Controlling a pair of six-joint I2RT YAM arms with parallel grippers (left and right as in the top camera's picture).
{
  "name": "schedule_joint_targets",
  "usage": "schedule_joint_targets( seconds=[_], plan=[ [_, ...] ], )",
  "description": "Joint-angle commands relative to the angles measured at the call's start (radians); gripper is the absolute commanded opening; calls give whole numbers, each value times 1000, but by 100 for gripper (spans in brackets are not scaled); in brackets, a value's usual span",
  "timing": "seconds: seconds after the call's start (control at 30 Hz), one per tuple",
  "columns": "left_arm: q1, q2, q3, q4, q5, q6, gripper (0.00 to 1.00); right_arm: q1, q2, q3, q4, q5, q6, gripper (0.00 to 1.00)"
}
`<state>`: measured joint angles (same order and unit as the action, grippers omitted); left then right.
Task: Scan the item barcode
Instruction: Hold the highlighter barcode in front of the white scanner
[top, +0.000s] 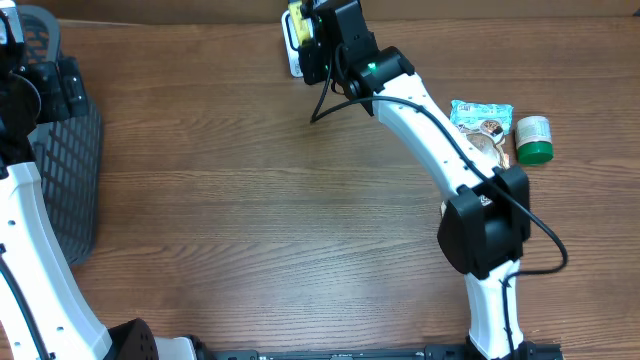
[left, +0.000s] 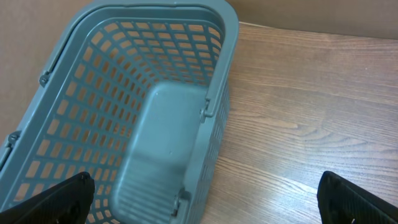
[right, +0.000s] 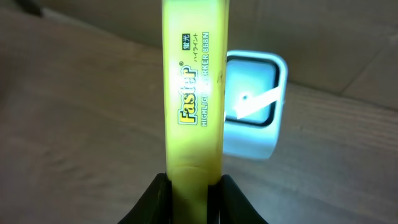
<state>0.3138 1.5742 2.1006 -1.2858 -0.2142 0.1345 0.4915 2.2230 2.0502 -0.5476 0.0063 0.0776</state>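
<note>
You're pretty much at the money step here: your right claw (right: 194, 200) is clenched on the lower end of the yellow highlighter (right: 193, 106), holding it upright in front of the scanner (right: 252, 106) up at 12 o'clock on the counter (top: 250, 200). Pickup and presenting look done to me. What's left is getting an actual read, and I can't tell from here whether one has registered. I can't spot a barcode on the side facing the wrist camera, only the brand print, so you may need to twist it. The marker is a smooth, glossy plastic bar with flat sides, and the scanner is a rounded white box with a glowing window. Your left claw (left: 202, 205) hangs fully released over the grey plastic lattice basket (left: 155, 81) at 9 o'clock, holding nothing. A crinkly snack packet (top: 480, 118) and a green-capped jar (top: 533, 140) sit over at 3 o'clock.
</note>
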Motion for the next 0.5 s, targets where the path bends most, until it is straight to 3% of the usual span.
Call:
schedule_joint_targets(
  seconds=[0.0, 0.47],
  plan=[
    [-9, 8, 5, 3, -2, 11, 100, -3, 77, 21, 29, 53, -8, 15],
    [-9, 8, 5, 3, -2, 11, 100, -4, 176, 21, 143, 99, -7, 15]
  ],
)
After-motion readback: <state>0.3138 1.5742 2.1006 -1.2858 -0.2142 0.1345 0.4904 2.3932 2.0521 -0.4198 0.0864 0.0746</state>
